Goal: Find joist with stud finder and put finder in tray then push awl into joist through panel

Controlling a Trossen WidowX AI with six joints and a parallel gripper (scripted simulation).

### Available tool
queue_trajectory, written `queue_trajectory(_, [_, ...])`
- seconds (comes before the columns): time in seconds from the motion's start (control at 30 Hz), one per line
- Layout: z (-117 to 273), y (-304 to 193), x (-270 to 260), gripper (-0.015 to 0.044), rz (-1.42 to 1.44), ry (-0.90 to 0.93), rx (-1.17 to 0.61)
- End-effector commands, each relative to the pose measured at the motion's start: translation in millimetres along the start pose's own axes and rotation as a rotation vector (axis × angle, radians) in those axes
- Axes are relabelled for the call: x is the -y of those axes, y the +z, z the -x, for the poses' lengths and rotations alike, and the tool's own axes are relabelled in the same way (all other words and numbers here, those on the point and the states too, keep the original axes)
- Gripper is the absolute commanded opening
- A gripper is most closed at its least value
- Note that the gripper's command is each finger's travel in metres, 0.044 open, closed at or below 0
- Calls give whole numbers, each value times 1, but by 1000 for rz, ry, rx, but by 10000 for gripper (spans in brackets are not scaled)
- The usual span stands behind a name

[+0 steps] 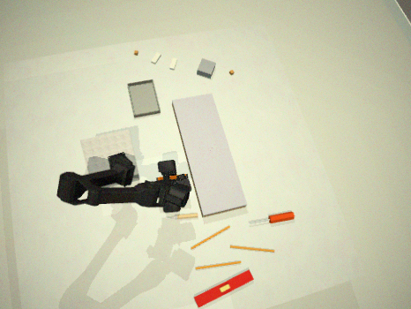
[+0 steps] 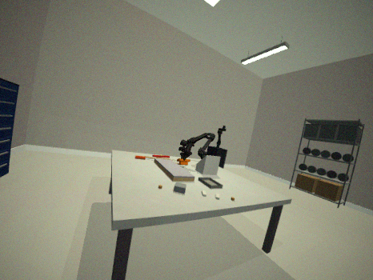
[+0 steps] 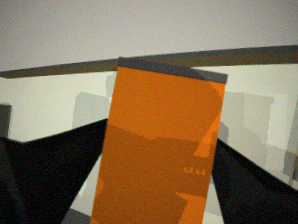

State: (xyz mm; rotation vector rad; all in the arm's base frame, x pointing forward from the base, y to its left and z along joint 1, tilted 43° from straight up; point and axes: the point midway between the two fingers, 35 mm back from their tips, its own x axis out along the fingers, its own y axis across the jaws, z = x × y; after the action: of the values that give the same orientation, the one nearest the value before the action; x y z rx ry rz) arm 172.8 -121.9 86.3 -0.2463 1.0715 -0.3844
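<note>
My gripper (image 1: 172,178) (image 2: 183,159) (image 3: 160,133) is shut on the orange stud finder (image 1: 173,177) (image 2: 183,162) (image 3: 155,105), whose dark end strip points towards the panel in the wrist view. The pale floor panel (image 1: 209,154) (image 2: 174,170) (image 3: 150,30) lies just beyond it, and the stud finder is beside its long edge, not over it. Its exact height above the table cannot be told. The awl (image 1: 187,215), with a light wooden handle, lies near the panel's near corner. The grey tray (image 1: 144,99) (image 2: 210,182) is empty. The joist is hidden.
An orange-handled screwdriver (image 1: 281,217) (image 2: 140,158), several thin yellow sticks and a red level (image 1: 224,288) lie past the panel's near end. A grey block (image 1: 206,67) (image 2: 180,187) and small pieces lie past its far end. A pale stand (image 2: 209,165) is near the arm.
</note>
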Motion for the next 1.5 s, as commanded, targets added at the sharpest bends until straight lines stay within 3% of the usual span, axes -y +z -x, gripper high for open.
queue_trajectory(0.0, [2,5,1,0,-4,22,12])
queue_trajectory(1.47, [3,5,7,0,-95,204,23])
